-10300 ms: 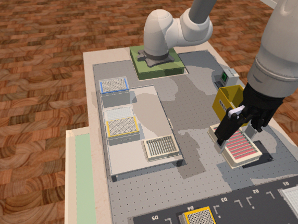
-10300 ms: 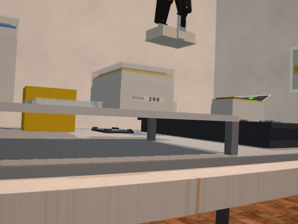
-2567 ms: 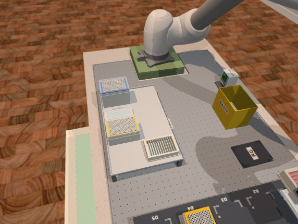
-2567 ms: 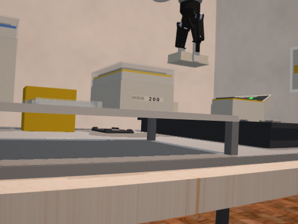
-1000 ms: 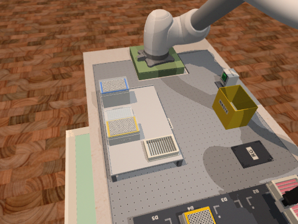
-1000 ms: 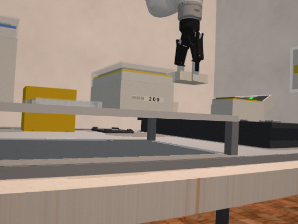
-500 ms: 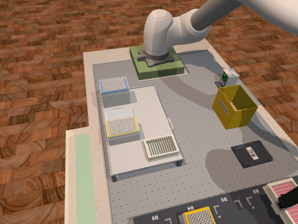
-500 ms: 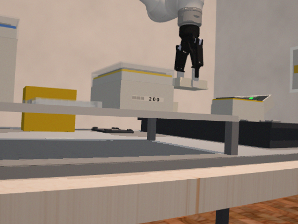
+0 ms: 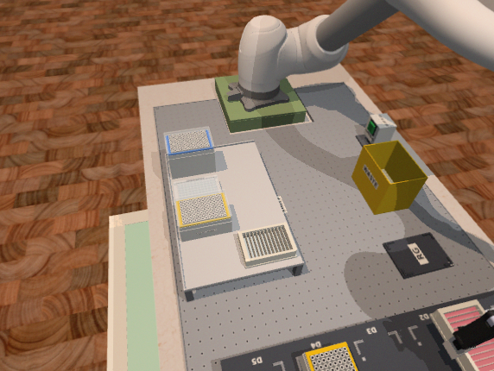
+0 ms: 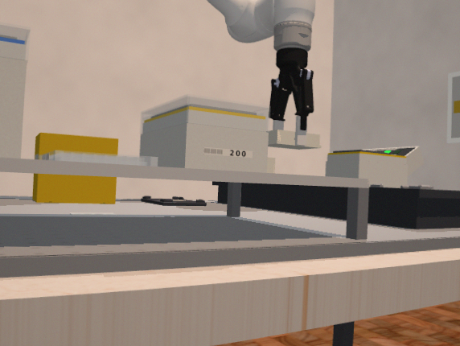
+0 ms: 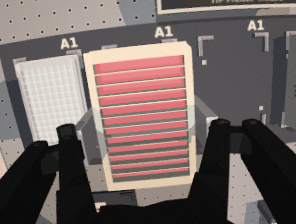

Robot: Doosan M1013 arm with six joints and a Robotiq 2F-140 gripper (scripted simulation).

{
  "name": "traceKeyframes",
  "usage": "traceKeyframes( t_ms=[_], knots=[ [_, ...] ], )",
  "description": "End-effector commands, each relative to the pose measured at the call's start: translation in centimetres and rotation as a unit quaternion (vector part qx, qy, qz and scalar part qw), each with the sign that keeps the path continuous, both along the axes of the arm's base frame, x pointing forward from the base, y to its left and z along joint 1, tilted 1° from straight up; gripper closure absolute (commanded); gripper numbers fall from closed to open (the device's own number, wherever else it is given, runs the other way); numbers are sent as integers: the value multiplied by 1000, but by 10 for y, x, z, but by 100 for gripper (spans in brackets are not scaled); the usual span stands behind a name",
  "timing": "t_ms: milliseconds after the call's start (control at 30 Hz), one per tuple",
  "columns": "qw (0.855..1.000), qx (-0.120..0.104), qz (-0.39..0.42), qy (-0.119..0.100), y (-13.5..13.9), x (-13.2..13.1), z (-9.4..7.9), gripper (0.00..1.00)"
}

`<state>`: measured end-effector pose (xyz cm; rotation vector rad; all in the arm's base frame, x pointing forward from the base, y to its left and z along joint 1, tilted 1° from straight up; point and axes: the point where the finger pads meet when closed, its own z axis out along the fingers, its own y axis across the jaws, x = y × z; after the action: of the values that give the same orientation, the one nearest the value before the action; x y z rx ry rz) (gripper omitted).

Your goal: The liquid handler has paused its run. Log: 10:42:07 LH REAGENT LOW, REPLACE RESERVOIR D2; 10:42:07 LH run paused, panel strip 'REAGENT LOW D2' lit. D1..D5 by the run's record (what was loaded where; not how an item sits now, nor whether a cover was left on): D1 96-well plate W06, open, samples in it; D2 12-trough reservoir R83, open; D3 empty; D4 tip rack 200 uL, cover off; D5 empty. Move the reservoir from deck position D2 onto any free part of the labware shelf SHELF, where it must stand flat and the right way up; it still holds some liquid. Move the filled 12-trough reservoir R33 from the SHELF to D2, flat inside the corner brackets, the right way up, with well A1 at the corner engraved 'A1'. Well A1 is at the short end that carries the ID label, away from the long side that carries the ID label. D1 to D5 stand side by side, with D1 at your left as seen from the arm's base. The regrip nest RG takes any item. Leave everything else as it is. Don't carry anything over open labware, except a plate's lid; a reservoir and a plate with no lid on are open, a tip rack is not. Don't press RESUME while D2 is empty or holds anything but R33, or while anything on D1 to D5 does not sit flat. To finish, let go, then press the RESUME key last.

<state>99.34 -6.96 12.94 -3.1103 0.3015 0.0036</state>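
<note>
My gripper point(image 10: 287, 128) is shut on a cream 12-trough reservoir point(image 10: 293, 139) filled with red liquid. It holds the reservoir level, by its long sides, a little above the black deck. In the wrist view the reservoir point(image 11: 141, 115) hangs over the bracketed position under the middle 'A1' engraving point(image 11: 162, 32), between my fingers. The white 96-well plate point(image 11: 52, 97) sits in the position to its left. In the top view the held reservoir point(image 9: 464, 324) is at the D2 mark. A second cream reservoir point(image 9: 268, 245) with dark troughs stands flat on the near corner of the shelf point(image 9: 233, 216).
A yellow-rimmed tip rack point(image 9: 330, 358) sits at D4. The shelf also carries a yellow-rimmed tip box point(image 9: 203, 209); a blue-rimmed box point(image 9: 188, 141) stands at its far end. The yellow waste bin point(image 9: 390, 175), the RG nest point(image 9: 418, 254) and the key panel point(image 9: 380, 127) lie right of the shelf.
</note>
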Motion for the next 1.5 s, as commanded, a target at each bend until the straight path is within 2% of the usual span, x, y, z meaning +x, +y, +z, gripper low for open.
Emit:
traceKeyframes(
  t_ms=[0, 1467],
  knots=[
    [1000, 0, 0, 0, 0, 0, -2, 100],
    [1000, 0, 0, 0, 1, 0, -69, 100]
  ],
)
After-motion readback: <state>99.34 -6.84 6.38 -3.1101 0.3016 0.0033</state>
